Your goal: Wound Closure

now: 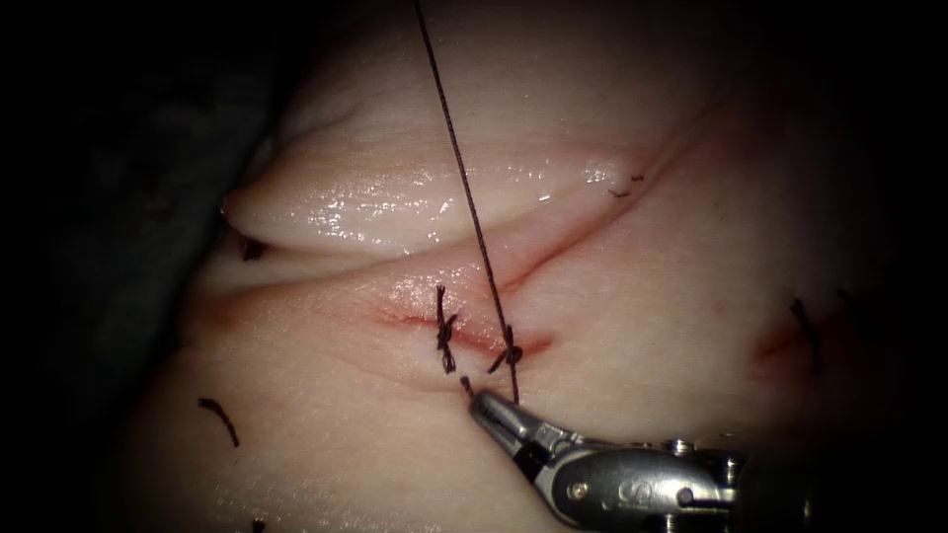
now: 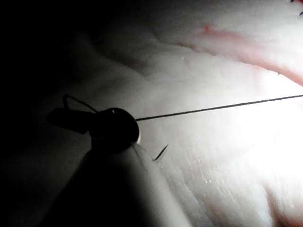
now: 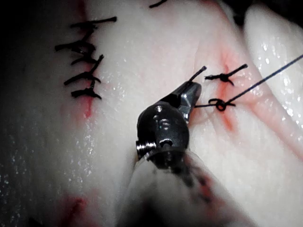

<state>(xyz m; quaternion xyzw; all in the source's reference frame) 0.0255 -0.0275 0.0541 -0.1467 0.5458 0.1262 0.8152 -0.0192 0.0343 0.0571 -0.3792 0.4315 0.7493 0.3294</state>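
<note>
The right arm's tool (image 1: 486,407) enters from the lower right of the endoscope view, its jaws pressed together on the short tail of the thread (image 1: 466,188) just below the knot (image 1: 512,353); the right wrist view shows the same pinch, the tail running from the jaw tips (image 3: 189,97) straight to the knot (image 3: 220,104). The knot sits on the cut (image 1: 464,331) in the tissue (image 1: 632,296), just right of a finished stitch (image 1: 444,331). From the knot the long strand rises steeply up and slightly left, taut, out of the top of the endoscope view. So the thread's long axis runs nearly straight through the knot: short tail toward the right tool below, long strand away above. In the left wrist view the left arm's tool (image 2: 71,118) is dark, with the taut strand (image 2: 218,108) reaching its wrist; I cannot tell how its jaws stand. The right tool is by far the nearer to the knot. The needle's pointed end can be made out just right of the left tool in the left wrist view. Cut ends of thread (image 1: 219,418) lie on the tissue at lower left, and a row of finished stitches (image 3: 85,71) shows in the right wrist view
</note>
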